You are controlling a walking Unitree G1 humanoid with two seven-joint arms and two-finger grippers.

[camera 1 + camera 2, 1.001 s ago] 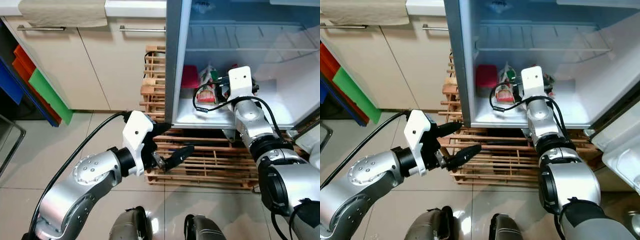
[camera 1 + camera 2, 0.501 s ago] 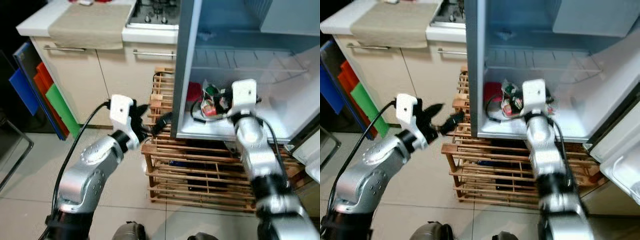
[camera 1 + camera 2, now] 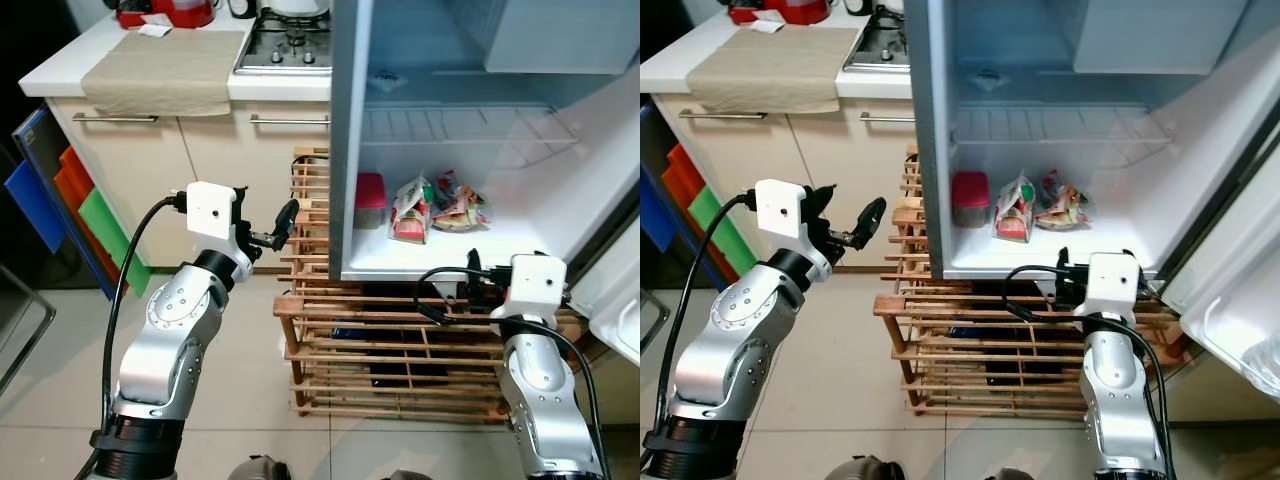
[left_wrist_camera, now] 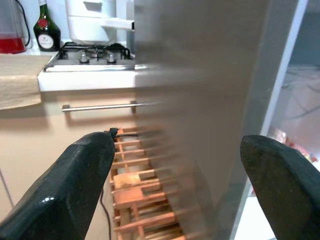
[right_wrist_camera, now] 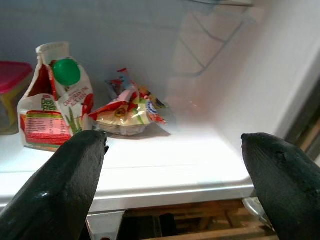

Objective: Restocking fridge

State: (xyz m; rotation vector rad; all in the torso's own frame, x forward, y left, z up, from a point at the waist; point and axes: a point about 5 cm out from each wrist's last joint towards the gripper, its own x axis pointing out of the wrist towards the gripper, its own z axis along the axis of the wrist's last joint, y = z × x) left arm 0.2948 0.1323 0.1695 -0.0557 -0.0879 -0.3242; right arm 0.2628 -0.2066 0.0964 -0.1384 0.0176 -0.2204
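The fridge [image 3: 345, 150] stands open. On its white bottom shelf [image 3: 440, 255] sit a red-lidded container [image 3: 370, 200], a carton with a green cap [image 5: 55, 97] and a snack packet [image 5: 127, 112]. My right gripper [image 3: 1060, 278] hovers just outside the shelf's front edge, below the food. It is open and holds nothing. My left gripper [image 3: 272, 230] is raised beside the fridge's outer left wall, also open and holding nothing. Its fingers [image 4: 80, 175] frame that grey wall.
A wooden slatted rack [image 3: 380, 340] stands under and left of the fridge. Cream cabinets [image 3: 150, 160] carry a hob [image 3: 290, 30] and a beige cloth [image 3: 165, 70]. Coloured boards [image 3: 60, 200] lean at far left. The fridge door [image 3: 1230, 300] hangs open on the right.
My right gripper has pulled back out of the fridge, away from the carton, to below the shelf edge. The left gripper has risen beside the fridge. The camera has lifted.
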